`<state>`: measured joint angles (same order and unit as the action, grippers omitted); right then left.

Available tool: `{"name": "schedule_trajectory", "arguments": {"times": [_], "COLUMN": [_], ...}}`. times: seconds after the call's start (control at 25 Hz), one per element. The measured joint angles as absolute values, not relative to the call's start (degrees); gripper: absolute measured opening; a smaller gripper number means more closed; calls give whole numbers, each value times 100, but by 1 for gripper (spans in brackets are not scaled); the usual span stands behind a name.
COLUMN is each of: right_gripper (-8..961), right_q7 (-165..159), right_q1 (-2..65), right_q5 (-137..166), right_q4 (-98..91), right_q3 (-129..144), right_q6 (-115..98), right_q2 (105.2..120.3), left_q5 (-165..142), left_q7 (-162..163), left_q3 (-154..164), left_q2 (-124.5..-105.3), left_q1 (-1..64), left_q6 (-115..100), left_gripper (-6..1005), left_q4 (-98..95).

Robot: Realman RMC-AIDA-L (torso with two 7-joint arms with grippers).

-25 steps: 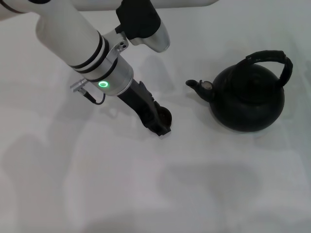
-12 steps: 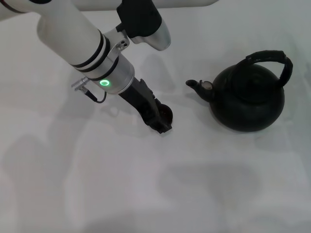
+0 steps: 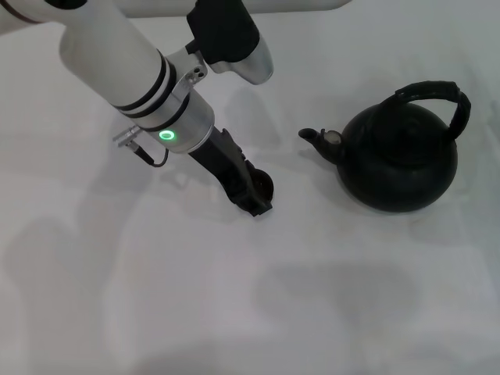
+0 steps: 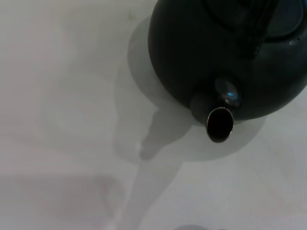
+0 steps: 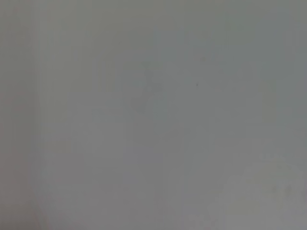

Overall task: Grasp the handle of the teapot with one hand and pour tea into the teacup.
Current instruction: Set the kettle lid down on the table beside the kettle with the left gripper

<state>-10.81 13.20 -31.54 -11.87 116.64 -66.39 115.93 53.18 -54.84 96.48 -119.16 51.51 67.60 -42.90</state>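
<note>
Teapot (image 3: 400,160) upright on table (image 3: 328,297); left pincer (image 3: 254,195) at teacup (image 3: 266,185)

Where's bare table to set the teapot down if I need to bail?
The white table is bare in front of the teapot and left gripper. The only tight spot is the gap between the spout and the teacup at that gripper.

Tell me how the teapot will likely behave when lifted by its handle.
The teapot looks big and round-bodied, so probably heavy, more so if full. Its arched handle sits above the body, so it may swing or tilt under a grip. The spout is short and open, so a tilt could spill.
</note>
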Motion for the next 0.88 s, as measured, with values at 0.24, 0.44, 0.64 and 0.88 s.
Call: {"name": "schedule_trajectory", "arguments": {"times": [0.24, 0.44, 0.64, 0.88], "right_gripper": [873, 873, 872, 873], "right_q7": [-1081, -1081, -1081, -1081], "right_q1": [1319, 1331, 1336, 1342], "right_q5": [-3164, -3184, -3188, -3191], "right_q4": [-1187, -1187, -1186, -1183], "right_q3": [11663, 11663, 11663, 11655], "right_q6": [-6645, -6640, -6648, -6620], "right_q2": [11599, 11602, 11602, 11602], "left_q5": [5317, 5317, 5309, 5305], "left_q7": [-5484, -5484, -5468, -5418], "left_q3": [9650, 9651, 9647, 9600], "left_q2": [-11918, -11917, -11913, -11894], "left_q1": [5133, 5140, 5149, 4889], "left_q6": [6758, 6802, 6828, 6811], "left_gripper": [704, 736, 834, 882], "left_q4": [-4318, -4341, -4378, -5134]}}
